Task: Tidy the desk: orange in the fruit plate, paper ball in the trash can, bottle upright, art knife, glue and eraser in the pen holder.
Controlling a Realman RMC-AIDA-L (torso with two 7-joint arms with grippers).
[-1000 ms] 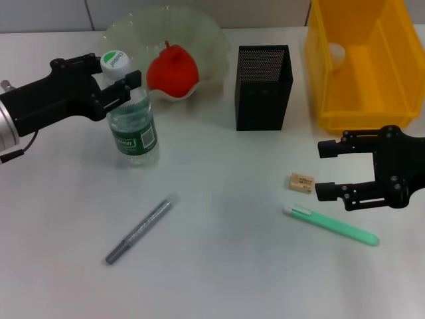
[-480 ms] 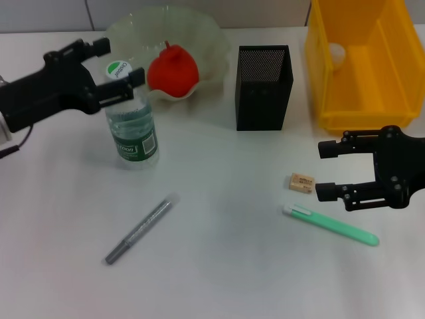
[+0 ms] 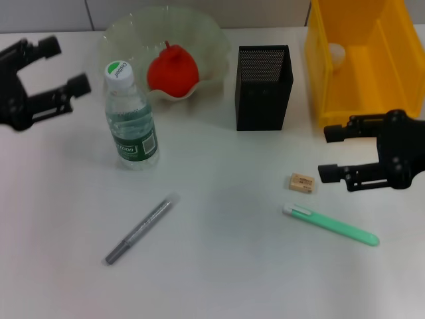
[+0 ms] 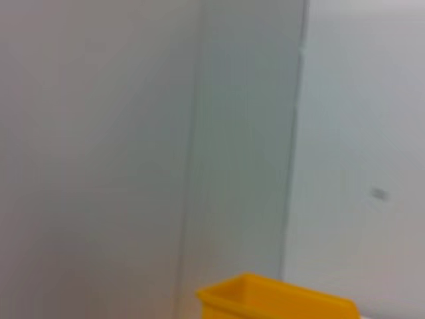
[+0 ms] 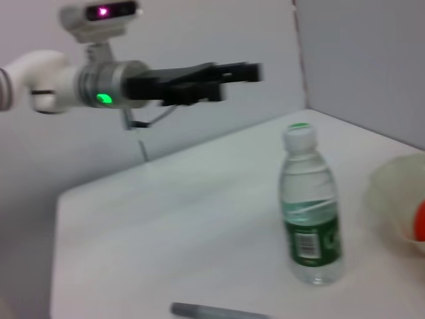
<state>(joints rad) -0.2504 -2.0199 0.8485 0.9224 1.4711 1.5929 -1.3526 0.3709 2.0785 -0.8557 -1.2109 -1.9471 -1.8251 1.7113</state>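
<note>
You are seeing the clear ribbed plastic bottle standing upright, green-labelled, white cap reading "Cestbon", left gripper hanging left of it, fingers apart, right gripper gaping beside the tan eraser.

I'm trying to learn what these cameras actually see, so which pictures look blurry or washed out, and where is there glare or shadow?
Head view: evenly lit, soft shadows beside the bottle and pen holder, mild sheen on the table. Left wrist view: hazy, mostly blank wall, only a corner of the yellow bin. Right wrist view: the left end effector is smeared, the bottle sharper.
</note>
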